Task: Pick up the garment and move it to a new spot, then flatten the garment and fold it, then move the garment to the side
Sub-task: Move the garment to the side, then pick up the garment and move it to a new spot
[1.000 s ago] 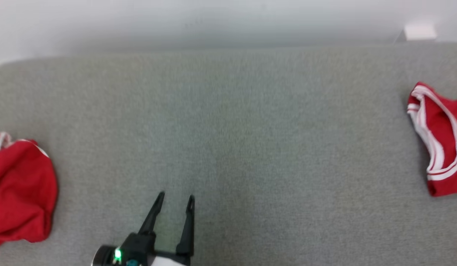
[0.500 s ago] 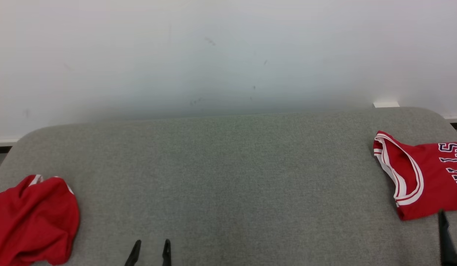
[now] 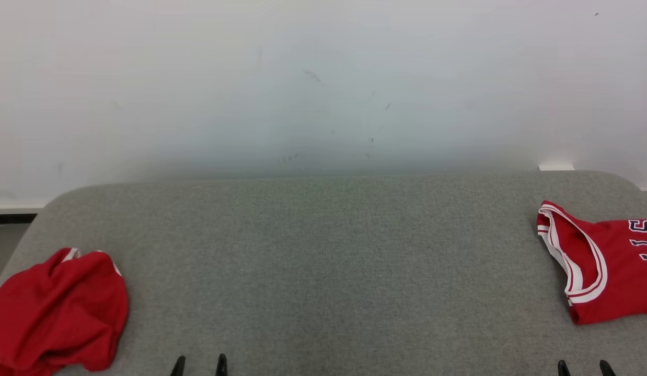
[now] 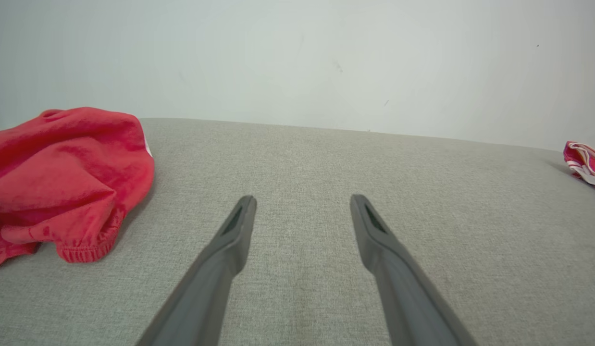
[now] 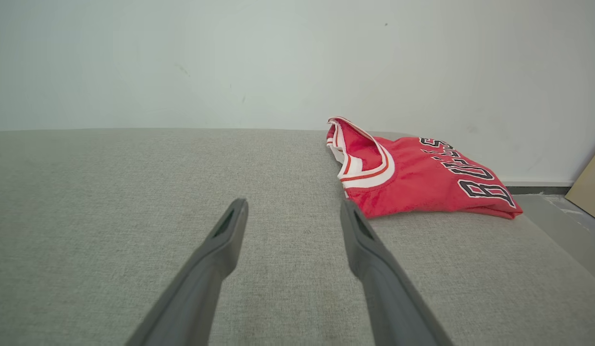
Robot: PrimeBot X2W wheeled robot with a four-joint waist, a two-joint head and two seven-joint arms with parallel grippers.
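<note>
Head view: I've got a grey fabric-covered table (image 3: 328,261) with rounded far corners, set against a plain white wall (image 3: 302,78) that has a few faint scuffs. A dark skirting strip (image 3: 12,218) runs along the wall foot.

The crumpled red garment (image 3: 57,313) is heaped at the table's left end. The folded red jersey (image 3: 611,277), with white trim and dark lettering, lies flat at the right end, well apart from the heap.

Left end effector (image 3: 199,363) is low at the near edge, fingers apart and holding nothing, just right of the heap. Right end effector (image 3: 584,365) has its fingers apart too, near the jersey but not touching it.

Right wrist view: grey floor (image 5: 557,216) past the table's right end, and a tan board (image 5: 590,187) at the frame edge.
</note>
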